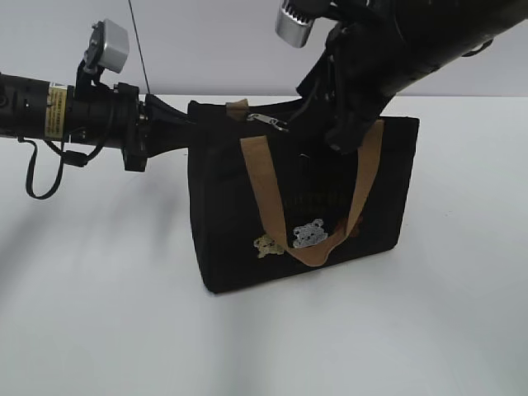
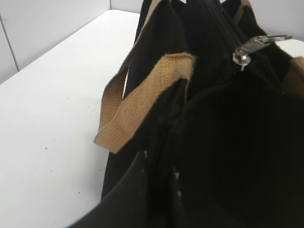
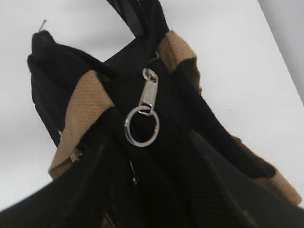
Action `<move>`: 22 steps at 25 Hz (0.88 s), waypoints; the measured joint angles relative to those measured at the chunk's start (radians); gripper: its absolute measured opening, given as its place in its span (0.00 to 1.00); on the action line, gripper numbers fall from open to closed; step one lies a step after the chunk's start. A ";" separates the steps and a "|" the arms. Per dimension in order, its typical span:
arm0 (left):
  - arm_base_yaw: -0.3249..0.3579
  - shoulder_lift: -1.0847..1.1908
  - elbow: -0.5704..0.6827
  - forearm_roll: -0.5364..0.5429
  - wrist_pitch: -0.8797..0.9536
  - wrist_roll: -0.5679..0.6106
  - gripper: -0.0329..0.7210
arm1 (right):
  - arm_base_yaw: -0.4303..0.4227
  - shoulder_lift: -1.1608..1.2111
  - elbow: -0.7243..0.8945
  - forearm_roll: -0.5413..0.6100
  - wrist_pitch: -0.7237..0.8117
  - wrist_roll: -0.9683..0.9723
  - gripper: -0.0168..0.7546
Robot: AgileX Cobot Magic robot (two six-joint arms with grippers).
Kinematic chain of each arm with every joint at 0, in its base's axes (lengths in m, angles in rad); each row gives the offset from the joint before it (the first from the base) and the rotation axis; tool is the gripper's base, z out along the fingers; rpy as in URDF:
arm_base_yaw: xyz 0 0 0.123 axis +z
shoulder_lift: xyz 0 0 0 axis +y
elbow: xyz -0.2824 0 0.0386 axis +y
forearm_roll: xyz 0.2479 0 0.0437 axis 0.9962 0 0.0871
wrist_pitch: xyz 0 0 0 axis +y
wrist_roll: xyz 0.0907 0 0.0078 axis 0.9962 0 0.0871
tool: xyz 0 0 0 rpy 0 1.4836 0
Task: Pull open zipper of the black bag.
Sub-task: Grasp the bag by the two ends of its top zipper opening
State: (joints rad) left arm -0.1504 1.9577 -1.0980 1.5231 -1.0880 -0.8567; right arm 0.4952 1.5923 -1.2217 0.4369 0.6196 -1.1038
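The black bag (image 1: 235, 223) stands upright on the white table, tan handles hanging over its sides. Its zipper pull (image 1: 268, 121) lies on the top edge, left of the middle. My left gripper (image 1: 177, 122) comes in level from the left and is shut on the fabric at the bag's left end (image 2: 160, 164); the silver pull (image 2: 251, 46) shows ahead of it. My right gripper (image 1: 346, 144) reaches down onto the bag's top, right of the pull. In the right wrist view it (image 3: 150, 185) stands open astride the top, the pull's ring (image 3: 141, 126) lying free just ahead of its fingers (image 3: 228, 175).
White table (image 1: 99, 313) stretches around the bag, with a pale wall behind. The near tan handle (image 1: 309, 247) droops down the bag's front over small bear patches (image 1: 307, 233). The far handle (image 2: 142, 99) folds over by my left gripper.
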 joint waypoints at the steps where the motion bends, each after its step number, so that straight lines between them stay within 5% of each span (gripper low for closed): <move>1: 0.000 0.000 0.000 0.000 0.000 0.000 0.09 | 0.006 0.000 0.000 0.000 -0.001 -0.004 0.51; 22: 0.000 0.000 0.000 0.000 0.000 0.000 0.09 | 0.035 0.059 -0.001 0.000 -0.055 -0.042 0.51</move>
State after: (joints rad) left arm -0.1504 1.9577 -1.0980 1.5231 -1.0880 -0.8567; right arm 0.5304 1.6517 -1.2228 0.4369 0.5644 -1.1456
